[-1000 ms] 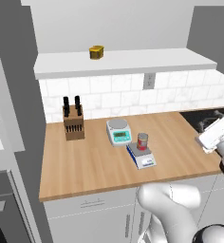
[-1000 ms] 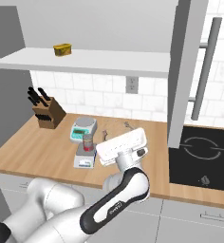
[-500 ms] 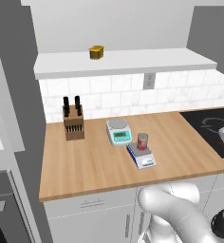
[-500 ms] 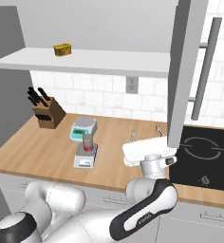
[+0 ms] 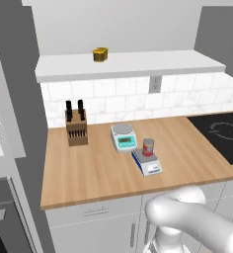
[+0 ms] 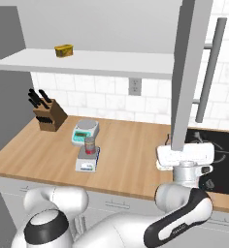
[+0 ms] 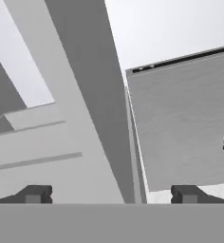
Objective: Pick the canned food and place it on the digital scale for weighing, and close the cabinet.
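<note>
Canned food: the canned food [image 5: 148, 147] is standing upright on the platform of the digital scale [image 5: 147, 162], near the middle of the wooden bench [image 5: 89, 168]; in the right base view the tin [image 6: 89, 145] is sitting on the same scale [image 6: 87, 159].
Digital scale: it is lying flat on the bench, white front panel facing the bench's front edge, just in front of a second scale [image 5: 123, 137] with a round plate and teal display.
Cabinet: the cabinet door [image 6: 190, 72] is standing open, swung out edge-on over the bench, with its long bar handle [image 6: 209, 70] showing to the right of it; in the hand view the door edge [image 7: 92, 95] is running up between the two finger tips.
Gripper: the gripper [image 7: 110, 194] is released, its finger tips standing wide apart with nothing between them; in the right base view the white hand [image 6: 185, 156] is hanging just below the bottom edge of the open door, above the boundary of the bench and the black cooktop [image 6: 222, 160].
Knife block: the knife block [image 5: 75, 128] is sitting at the back left of the bench against the tiled wall.
Shelf: a squat yellow container [image 5: 100, 54] is resting on the white shelf [image 5: 138, 65] above the bench.
</note>
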